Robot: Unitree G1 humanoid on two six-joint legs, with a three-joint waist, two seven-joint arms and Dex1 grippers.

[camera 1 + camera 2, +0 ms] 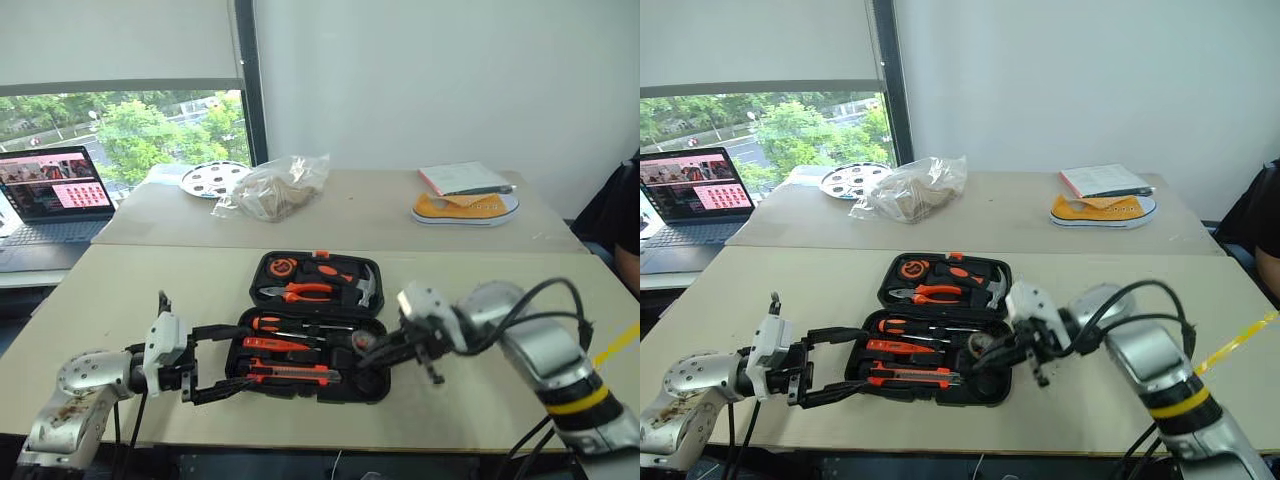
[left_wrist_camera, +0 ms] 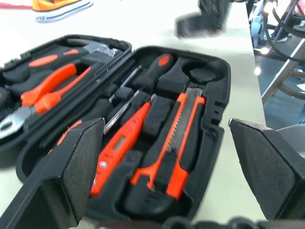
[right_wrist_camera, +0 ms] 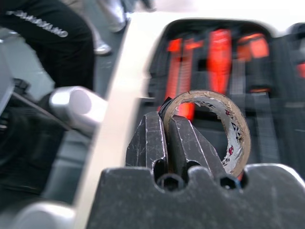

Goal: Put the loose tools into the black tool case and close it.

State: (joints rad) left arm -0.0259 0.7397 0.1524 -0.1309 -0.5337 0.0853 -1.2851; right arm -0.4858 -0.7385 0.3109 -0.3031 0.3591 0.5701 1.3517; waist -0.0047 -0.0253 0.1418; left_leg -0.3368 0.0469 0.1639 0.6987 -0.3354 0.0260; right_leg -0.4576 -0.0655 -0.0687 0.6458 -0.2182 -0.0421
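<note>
I see the black tool case holding orange-and-black tools, among them a black-and-orange utility knife and an orange tester screwdriver. On my far table lies a yellow shoe with a white sole.

1 black tool case lies open, holding 2 screwdrivers, 1 tester screwdriver, 1 utility knife, 1 pliers, 1 hammer; 1 tape roll; 1 laptop; 1 yellow shoe.

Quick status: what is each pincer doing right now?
Left pincer: open, holding nothing, at the near left edge of the black tool case.
Right pincer: shut on a roll of tape, over the case.
</note>
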